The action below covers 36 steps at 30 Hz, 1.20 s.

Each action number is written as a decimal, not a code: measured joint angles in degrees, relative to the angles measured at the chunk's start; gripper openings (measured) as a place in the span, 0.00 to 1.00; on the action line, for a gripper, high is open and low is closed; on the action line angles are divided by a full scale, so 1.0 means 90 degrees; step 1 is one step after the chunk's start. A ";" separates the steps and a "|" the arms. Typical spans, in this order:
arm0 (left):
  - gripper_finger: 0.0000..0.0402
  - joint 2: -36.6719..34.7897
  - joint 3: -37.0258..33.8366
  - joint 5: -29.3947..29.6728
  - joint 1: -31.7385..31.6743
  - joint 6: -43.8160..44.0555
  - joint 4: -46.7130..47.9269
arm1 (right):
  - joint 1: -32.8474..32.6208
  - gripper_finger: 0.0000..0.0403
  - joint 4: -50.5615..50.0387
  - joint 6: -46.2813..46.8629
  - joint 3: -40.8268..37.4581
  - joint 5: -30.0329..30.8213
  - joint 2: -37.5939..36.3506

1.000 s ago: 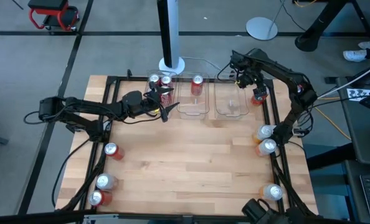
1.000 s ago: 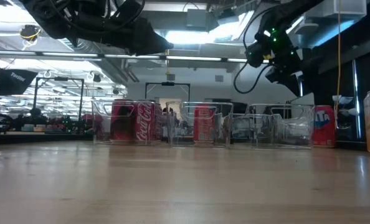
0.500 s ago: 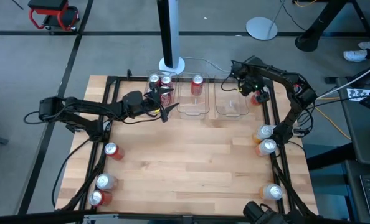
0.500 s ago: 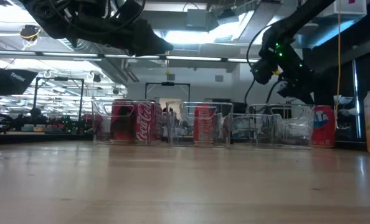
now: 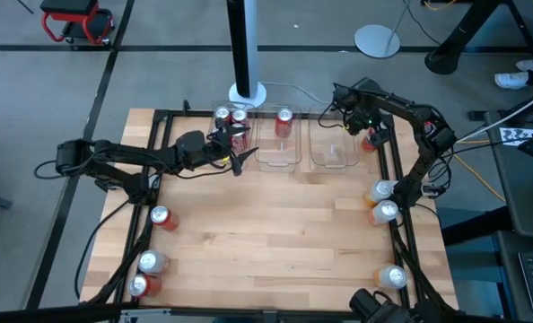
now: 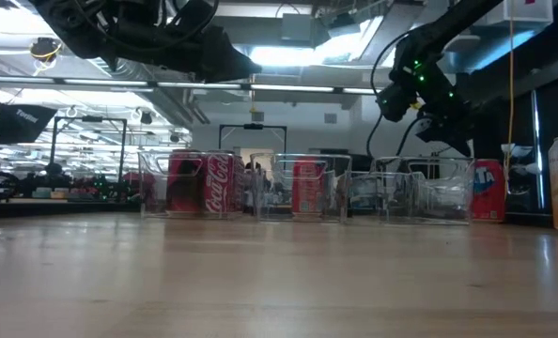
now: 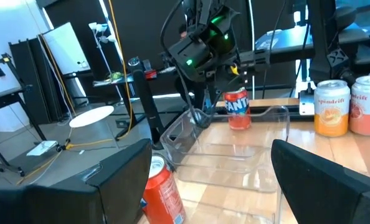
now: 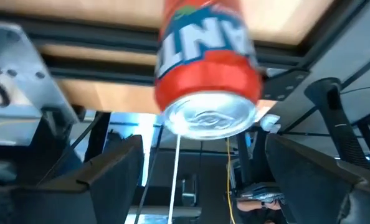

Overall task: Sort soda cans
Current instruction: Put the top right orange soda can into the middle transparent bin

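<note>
The right gripper (image 5: 363, 126) is held at the far right corner of the table (image 5: 275, 224), and its fingers are spread wide with nothing between them. This is seen best in the right wrist view, where the two dark fingers (image 8: 104, 168) stand well apart and the Fanta can (image 8: 207, 74) is framed in the gap but not yet enclosed.

The relation on which the coming move depends is judged to be this one: the Fanta can (image 5: 371, 140) stands upright on the table, just beside the outer wall of the right clear bin (image 5: 332, 154), and it lies just past the open fingers, on the side toward the table's right edge. Its long axis is vertical, so the jaws would have to be brought down on both sides of the body below the silver top. Whether the gripper is already exactly over the can cannot be told.

The right arm is clearly the nearer one. The left gripper (image 5: 233, 151) is held beside the left bin (image 6: 199, 185), well apart from the Fanta can, with its fingers also opened and empty.

Four red cans (image 5: 232, 117) are already in the bins at the far side; other cans (image 5: 381, 201) wait near the right edge and near the left edge (image 5: 159, 216)
</note>
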State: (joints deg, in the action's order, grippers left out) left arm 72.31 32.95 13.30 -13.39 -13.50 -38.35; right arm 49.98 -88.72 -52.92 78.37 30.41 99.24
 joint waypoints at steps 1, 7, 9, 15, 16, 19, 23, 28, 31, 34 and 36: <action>0.79 0.0000 0.0000 -0.0001 0.0000 0.0000 -0.0012 | 0.0000 0.83 0.0116 0.0002 -0.0001 0.0000 0.0000; 0.79 0.0000 0.0000 -0.0002 0.0001 0.0000 0.0100 | 0.0009 0.83 0.0466 -0.0148 -0.0301 -0.0162 0.0019; 0.79 0.0000 0.0000 -0.0002 0.0002 0.0000 0.0139 | 0.0045 0.83 0.0587 -0.0161 -0.0429 0.0015 0.0030; 0.79 0.0000 0.0000 -0.0002 0.0000 0.0001 0.0141 | 0.0089 0.83 0.0946 -0.0154 -0.0722 0.0007 0.0029; 0.79 0.0000 0.0000 -0.0002 0.0001 0.0000 0.0139 | 0.0106 0.83 0.1015 -0.0154 -0.0787 0.0011 0.0030; 0.79 0.0000 0.0000 -0.0002 0.0000 0.0000 0.0139 | 0.0148 0.83 0.1189 -0.0168 -0.0951 0.0014 0.0018; 0.79 0.0000 0.0000 -0.0002 0.0002 0.0001 0.0140 | 0.0160 0.83 0.1331 -0.0208 -0.1066 0.0021 0.0017; 0.79 0.0000 0.0000 -0.0002 0.0001 0.0000 0.0141 | 0.0160 0.83 0.1365 -0.0222 -0.1071 -0.0020 0.0017; 0.79 0.0000 0.0000 -0.0002 0.0002 0.0000 0.0141 | 0.0160 0.83 0.1373 -0.0222 -0.1071 -0.0021 0.0017; 0.79 0.0000 0.0000 -0.0002 0.0000 0.0000 0.0141 | 0.0158 0.79 0.1369 -0.0226 -0.1073 0.0024 0.0019; 0.79 0.0000 0.0000 -0.0002 0.0002 0.0000 0.0141 | 0.0158 0.75 0.1360 -0.0258 -0.1078 0.0094 0.0023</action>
State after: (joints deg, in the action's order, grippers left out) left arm 72.31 32.95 13.28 -13.37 -13.50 -37.08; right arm 51.40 -76.48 -55.24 68.66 31.26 99.45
